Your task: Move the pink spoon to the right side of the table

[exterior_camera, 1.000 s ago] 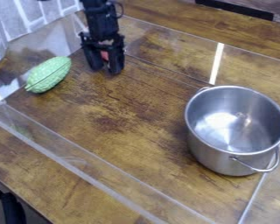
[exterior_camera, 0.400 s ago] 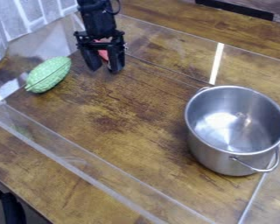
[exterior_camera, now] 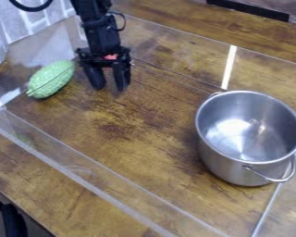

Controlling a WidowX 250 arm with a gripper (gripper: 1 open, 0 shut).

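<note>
Dark brown wood-grain tabletop (exterior_camera: 138, 120), worn and scuffed, fills nearly the whole view. Low clear plastic strips (exterior_camera: 77, 171) edge the work area, running diagonally along the near side and across the back. A bright streak of overhead light (exterior_camera: 229, 67) glints off the plastic toward the upper right. Pale tiled or gridded wall panel (exterior_camera: 21, 18) in the top left corner. Dark gap below the tabletop edge at bottom left; floor not discernible.
</note>
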